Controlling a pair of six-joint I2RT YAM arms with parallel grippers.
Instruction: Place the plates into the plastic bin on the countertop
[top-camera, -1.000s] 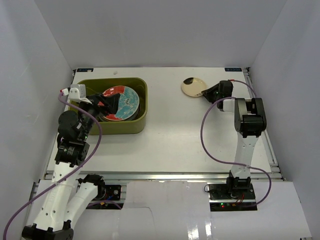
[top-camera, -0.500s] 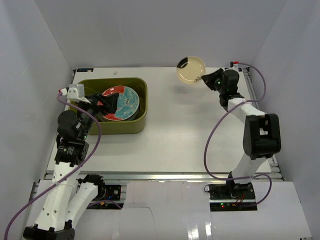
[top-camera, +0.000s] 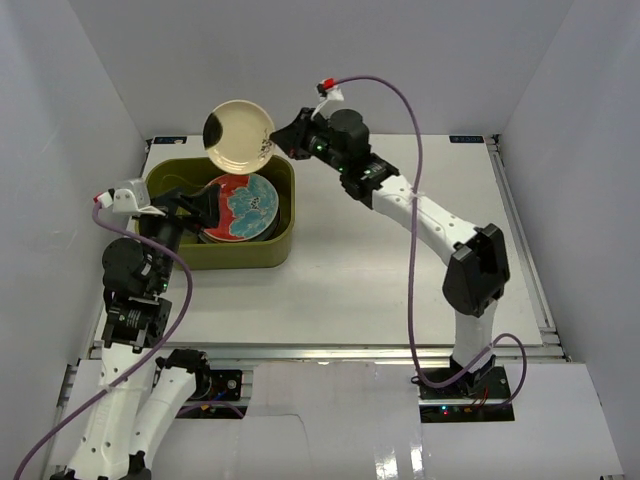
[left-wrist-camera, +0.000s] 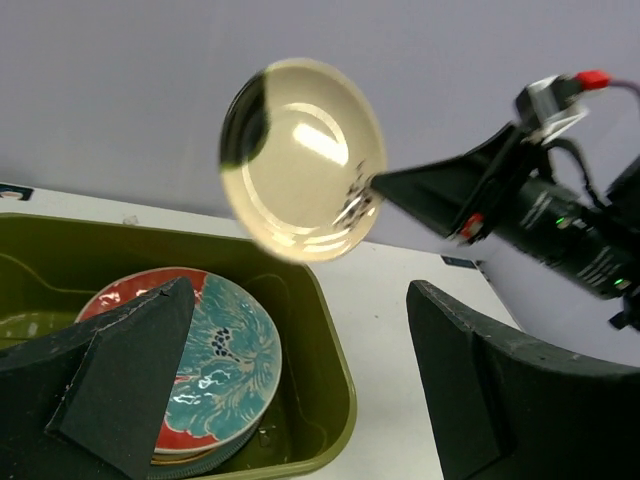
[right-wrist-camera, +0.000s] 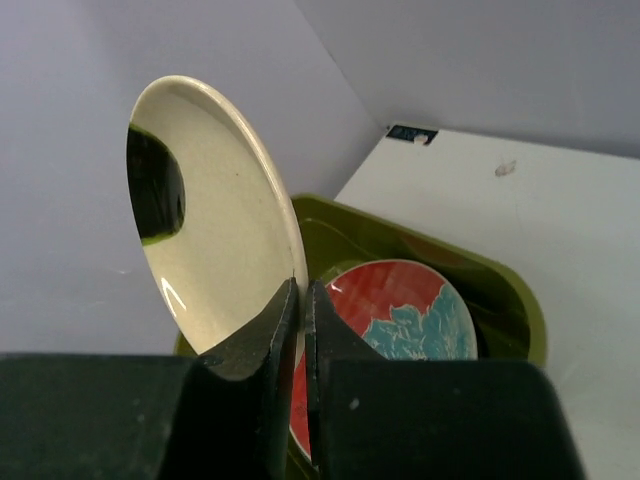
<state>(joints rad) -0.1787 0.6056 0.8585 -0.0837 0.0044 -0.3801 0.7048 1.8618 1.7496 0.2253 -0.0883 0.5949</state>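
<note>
My right gripper (top-camera: 281, 143) is shut on the rim of the small cream plate (top-camera: 239, 135) and holds it in the air, tilted on edge, above the far side of the olive-green plastic bin (top-camera: 262, 254). The plate also shows in the right wrist view (right-wrist-camera: 215, 225) and the left wrist view (left-wrist-camera: 300, 160). The red-teal plate (top-camera: 240, 205) lies on top of a stack inside the bin; it shows in the left wrist view (left-wrist-camera: 215, 365) too. My left gripper (top-camera: 205, 205) is open and empty, hovering over the bin's left part beside the stack.
The white countertop (top-camera: 400, 270) stretches to the right of the bin. White walls enclose it at the back and sides. The right arm (top-camera: 420, 205) reaches diagonally across the far half of the table, its purple cable looping above it.
My right gripper has lifted the small cream plate from the far right of the table and carried it left to above the bin. The left gripper has drawn back slightly.
</note>
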